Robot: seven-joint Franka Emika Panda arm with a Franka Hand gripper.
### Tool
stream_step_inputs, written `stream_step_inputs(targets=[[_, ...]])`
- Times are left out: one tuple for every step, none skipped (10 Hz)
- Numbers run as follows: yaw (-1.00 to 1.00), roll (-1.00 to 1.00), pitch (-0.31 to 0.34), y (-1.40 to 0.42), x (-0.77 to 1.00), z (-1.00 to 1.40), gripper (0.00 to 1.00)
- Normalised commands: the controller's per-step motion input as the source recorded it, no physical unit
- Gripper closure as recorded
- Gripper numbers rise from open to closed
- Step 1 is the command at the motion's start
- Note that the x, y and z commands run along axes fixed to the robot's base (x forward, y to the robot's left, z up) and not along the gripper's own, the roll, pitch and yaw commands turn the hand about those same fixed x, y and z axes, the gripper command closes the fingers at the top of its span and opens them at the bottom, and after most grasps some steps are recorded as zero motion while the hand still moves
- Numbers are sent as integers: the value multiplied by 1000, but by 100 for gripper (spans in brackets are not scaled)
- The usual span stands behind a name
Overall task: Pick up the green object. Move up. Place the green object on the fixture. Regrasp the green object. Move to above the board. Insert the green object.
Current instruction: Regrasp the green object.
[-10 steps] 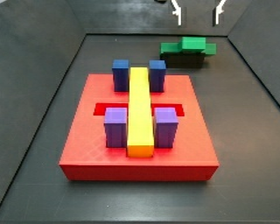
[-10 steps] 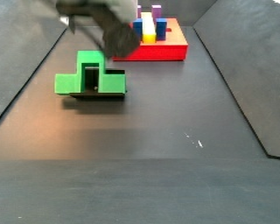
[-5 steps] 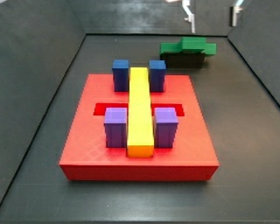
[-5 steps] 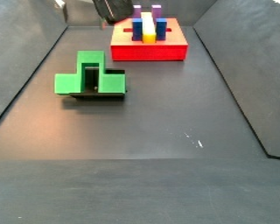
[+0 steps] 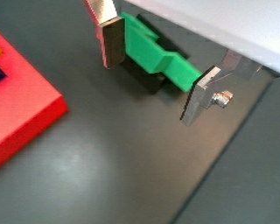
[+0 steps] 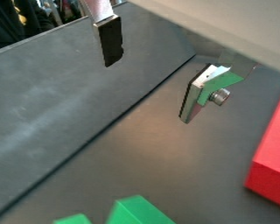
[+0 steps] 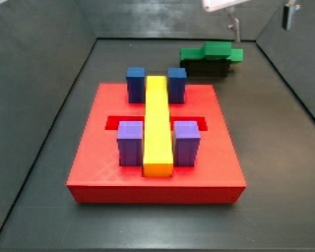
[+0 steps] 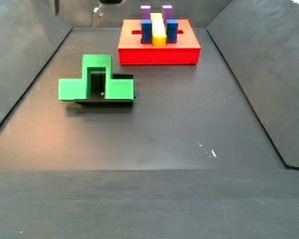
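Green object (image 7: 215, 51) rests on the fixture (image 7: 208, 67) near the floor's far edge, apart from the board (image 7: 154, 167). Gripper (image 5: 154, 72) hovers above, jaws wide, empty. Regrasp and insertion remain outstanding.

Smooth bright plastic on the green object (image 5: 157, 54), resting on the matt dark fixture (image 7: 208, 68); the raised, empty gripper (image 5: 154, 72) shows brushed silver metal fingers (image 5: 108, 39) (dark pads) above the matt grey floor (image 8: 164, 131).
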Motion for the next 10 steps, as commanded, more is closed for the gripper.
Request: stream_step_inputs(targets=[[163, 1000, -157, -146, 303, 129, 0], [169, 1000, -123, -131, 280, 120, 0], [183, 1000, -91, -109, 266, 106, 0], [254, 1000, -49, -60, 183, 80, 0], [449, 714, 0, -20, 189, -29, 0], [423, 329, 0, -37, 297, -117, 0], [249, 640, 346, -189, 534, 0, 0], [100, 791, 571, -137, 589, 0, 0], [14, 900, 634, -134, 589, 0, 0], [0, 989, 680, -86, 580, 29, 0]])
